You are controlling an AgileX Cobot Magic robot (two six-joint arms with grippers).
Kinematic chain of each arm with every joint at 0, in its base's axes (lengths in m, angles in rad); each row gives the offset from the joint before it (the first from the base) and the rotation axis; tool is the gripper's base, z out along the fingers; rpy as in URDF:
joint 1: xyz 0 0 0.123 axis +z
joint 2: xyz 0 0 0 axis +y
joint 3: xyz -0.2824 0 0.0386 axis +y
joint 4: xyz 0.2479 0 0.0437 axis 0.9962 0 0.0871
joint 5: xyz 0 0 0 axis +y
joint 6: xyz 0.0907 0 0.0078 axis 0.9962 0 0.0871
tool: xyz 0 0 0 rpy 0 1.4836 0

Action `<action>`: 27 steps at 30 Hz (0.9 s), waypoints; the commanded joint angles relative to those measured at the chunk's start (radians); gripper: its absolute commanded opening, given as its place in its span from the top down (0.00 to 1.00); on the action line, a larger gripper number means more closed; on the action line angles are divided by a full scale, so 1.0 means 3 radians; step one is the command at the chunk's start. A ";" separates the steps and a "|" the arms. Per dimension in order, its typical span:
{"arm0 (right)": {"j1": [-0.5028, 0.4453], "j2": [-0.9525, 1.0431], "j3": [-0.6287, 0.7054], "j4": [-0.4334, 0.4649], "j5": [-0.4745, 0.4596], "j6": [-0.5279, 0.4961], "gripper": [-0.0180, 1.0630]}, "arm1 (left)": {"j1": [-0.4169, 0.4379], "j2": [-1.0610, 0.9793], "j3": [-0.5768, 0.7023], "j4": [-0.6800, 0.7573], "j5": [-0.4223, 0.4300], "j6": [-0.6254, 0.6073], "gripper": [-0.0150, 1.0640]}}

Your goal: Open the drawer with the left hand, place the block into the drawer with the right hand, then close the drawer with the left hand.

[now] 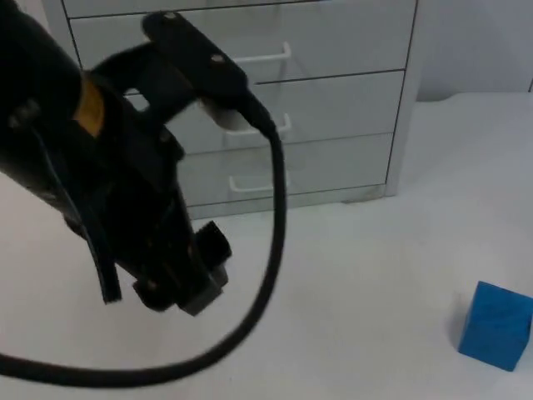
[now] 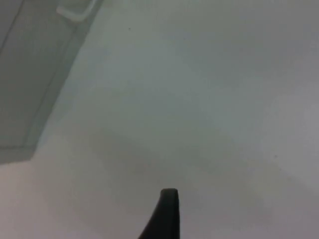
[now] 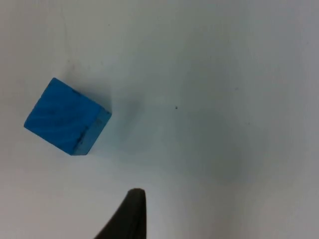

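- Drawer unit (image 1: 333, 100): grey cabinet standing at the back of the white tabletop (image 1: 358, 283), against the wall. Three drawer fronts visible, each with a white handle; all sit flush with the frame, none pulled out.
- Middle handle (image 1: 265, 129) is partly hidden behind the left arm; lowest handle (image 1: 250, 185) is in plain sight.
- Block (image 1: 495, 324): blue cube resting on the tabletop, well apart from the cabinet, on the robot's right side. Nothing touches it.
- Left tool (image 1: 200, 271): hangs above the bare tabletop in front of the cabinet, apart from every handle. Cannot tell whether its fingers are spread or closed.
- Left wrist view: cabinet corner and one white handle (image 2: 75, 11) seen at an angle, with plain tabletop below.
- Right wrist view: block (image 3: 67, 117) lies on the tabletop near a black fingertip (image 3: 130, 216), not touching it. Right tool's state cannot be told.
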 commanded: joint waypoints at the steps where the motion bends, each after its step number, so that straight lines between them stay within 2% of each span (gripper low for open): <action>1: -0.0020 -0.0003 -0.0017 -0.0006 -0.0036 -0.0029 0.01 | -0.0178 0.0127 -0.0060 0.0561 -0.0047 -0.0368 0.24; 3: -0.0020 -0.0003 -0.0017 -0.0006 -0.0036 -0.0029 0.01 | -0.0379 0.0352 -0.0106 0.1149 -0.0040 -0.0710 0.24; 4: -0.0020 -0.0003 -0.0017 -0.0006 -0.0036 -0.0029 0.01 | -0.0379 0.0352 -0.0106 0.1149 -0.0040 -0.0710 0.24; 7: -0.0020 -0.0003 -0.0017 -0.0006 -0.0036 -0.0029 0.01 | -0.0520 0.0651 -0.0158 0.1653 -0.0077 -0.1006 0.24; 9: -0.0020 -0.0003 -0.0017 -0.0013 -0.0035 -0.0029 0.01 | -0.0544 0.0892 -0.0218 0.2149 -0.0077 -0.1361 0.24; 10: -0.0020 -0.0003 -0.0017 -0.0013 -0.0035 -0.0029 0.01 | -0.0544 0.0892 -0.0218 0.2149 -0.0077 -0.1361 0.24; 13: -0.0020 -0.0003 -0.0017 -0.0013 -0.0035 -0.0029 0.01 | -0.0544 0.1226 -0.0367 0.2663 -0.0034 -0.1764 0.24; 18: -0.0020 -0.0003 -0.0017 -0.0019 -0.0054 -0.0029 0.01 | -0.0544 0.1673 -0.0642 0.3094 -0.0013 -0.1858 0.24; 27: -0.0020 -0.0003 -0.0017 -0.0019 -0.0060 0.0053 0.01 | -0.0544 0.2169 -0.1059 0.3509 0.0111 -0.1858 0.24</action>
